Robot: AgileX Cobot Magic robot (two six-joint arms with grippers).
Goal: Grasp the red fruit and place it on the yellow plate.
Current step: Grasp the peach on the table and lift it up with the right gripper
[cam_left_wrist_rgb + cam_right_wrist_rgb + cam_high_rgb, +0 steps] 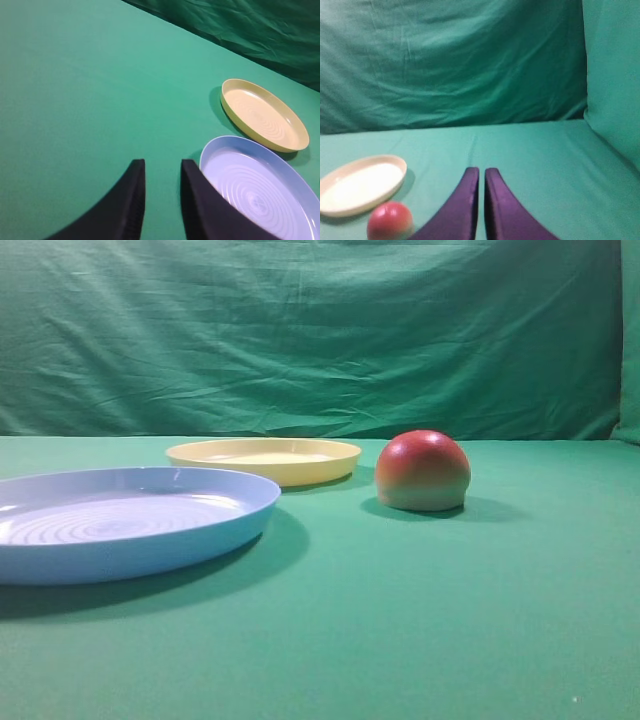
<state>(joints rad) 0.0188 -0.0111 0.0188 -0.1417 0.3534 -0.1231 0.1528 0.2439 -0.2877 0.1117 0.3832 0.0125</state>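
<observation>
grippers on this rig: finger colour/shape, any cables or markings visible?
Only the fingers show. Left gripper: two black, smooth, curved fingers tapering to blunt tips. Right gripper: the same curved shape, looking dark purple. No cables, markings or arm links in view.

The red fruit (423,470) looks smooth and glossy; the yellow plate (264,459) and the ridged blue plate (130,521) seem shiny plastic; the bench (420,620) wears matt green cloth (the backdrop (320,330) likewise, creased).
</observation>
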